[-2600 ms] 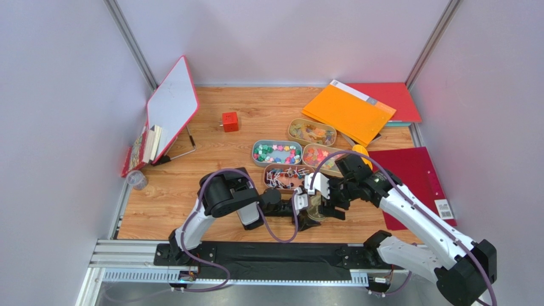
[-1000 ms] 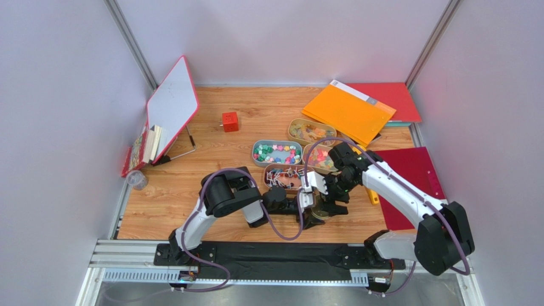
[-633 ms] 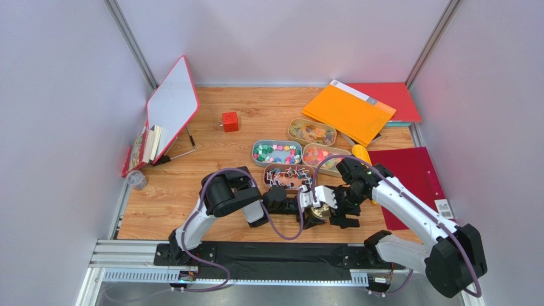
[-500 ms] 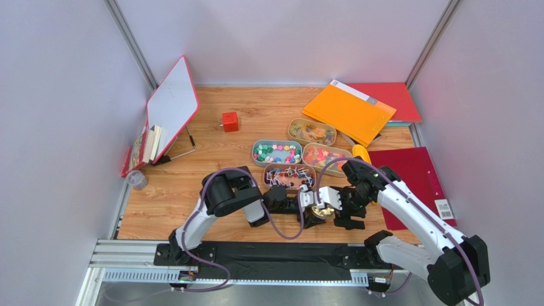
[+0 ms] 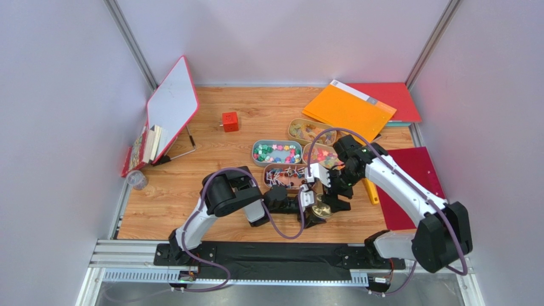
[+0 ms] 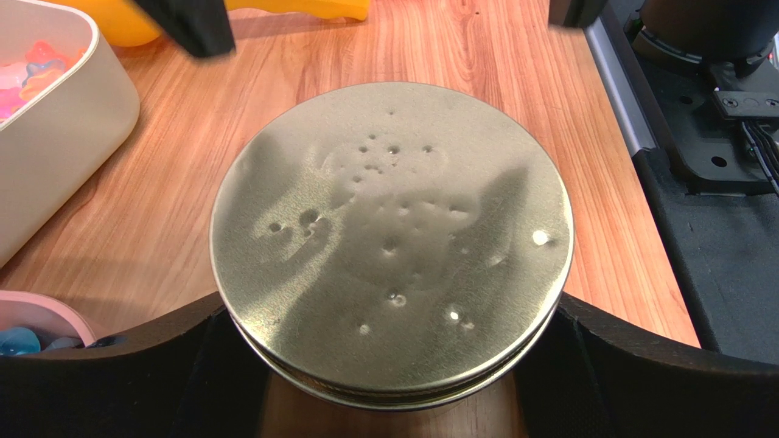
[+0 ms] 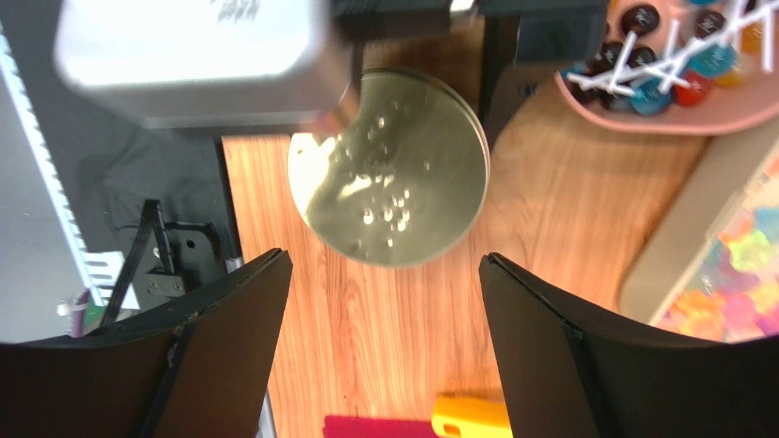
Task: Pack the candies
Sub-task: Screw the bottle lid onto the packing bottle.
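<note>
Left pincer (image 6: 389, 319) clasps jar under gold lid (image 6: 391, 210); right pincer (image 7: 384, 265) hovers open above.

Count from where I stand:
- 4 oval trays (image 5: 253, 155), all loaded with candies (image 5: 278, 153); far too many sweets to count
- 1 round gold lid (image 6: 391, 237)
- 1 red cube (image 5: 230, 121)
- 1 whiteboard (image 5: 171, 105)
- 1 orange folder (image 5: 348, 111)
- 2 red folders (image 5: 396, 99)
- 1 yellow item (image 5: 370, 191), partly hidden
- 1 clear cup (image 5: 135, 180)
- 2 arms: left arm (image 5: 223, 194), right arm (image 5: 402, 191)
</note>
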Action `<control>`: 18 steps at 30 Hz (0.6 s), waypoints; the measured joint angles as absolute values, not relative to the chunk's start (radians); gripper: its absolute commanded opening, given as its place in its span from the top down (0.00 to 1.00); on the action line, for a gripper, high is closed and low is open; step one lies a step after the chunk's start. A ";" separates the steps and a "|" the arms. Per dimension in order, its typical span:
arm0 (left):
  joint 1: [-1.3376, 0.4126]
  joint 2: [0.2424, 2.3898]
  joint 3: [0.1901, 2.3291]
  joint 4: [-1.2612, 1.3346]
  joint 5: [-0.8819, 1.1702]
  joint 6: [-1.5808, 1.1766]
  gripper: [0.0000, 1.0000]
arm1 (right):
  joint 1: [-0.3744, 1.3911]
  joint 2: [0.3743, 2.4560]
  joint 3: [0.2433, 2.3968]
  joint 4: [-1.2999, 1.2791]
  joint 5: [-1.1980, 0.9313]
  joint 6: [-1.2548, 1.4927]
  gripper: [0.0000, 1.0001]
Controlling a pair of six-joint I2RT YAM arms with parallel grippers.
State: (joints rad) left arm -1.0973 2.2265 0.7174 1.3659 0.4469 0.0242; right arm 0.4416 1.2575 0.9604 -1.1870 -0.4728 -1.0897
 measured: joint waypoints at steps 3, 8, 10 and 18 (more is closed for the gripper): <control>-1.097 2.226 0.722 1.360 0.445 0.025 1.00 | 0.442 1.327 0.983 -1.187 -0.505 -1.092 0.18; -1.098 2.226 0.722 1.358 0.444 0.025 1.00 | 0.442 1.380 0.996 -1.170 -0.533 -1.097 0.18; -1.098 2.226 0.722 1.358 0.444 0.025 1.00 | 0.442 1.388 0.998 -1.164 -0.539 -1.097 0.18; -1.098 2.225 0.722 1.356 0.442 0.025 1.00 | 0.449 1.422 1.002 -1.132 -0.553 -1.096 0.18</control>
State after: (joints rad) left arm -1.0977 2.2250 0.7223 1.3556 0.4423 0.0250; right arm 0.4488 1.4223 1.0019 -1.1316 -0.5526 -1.0962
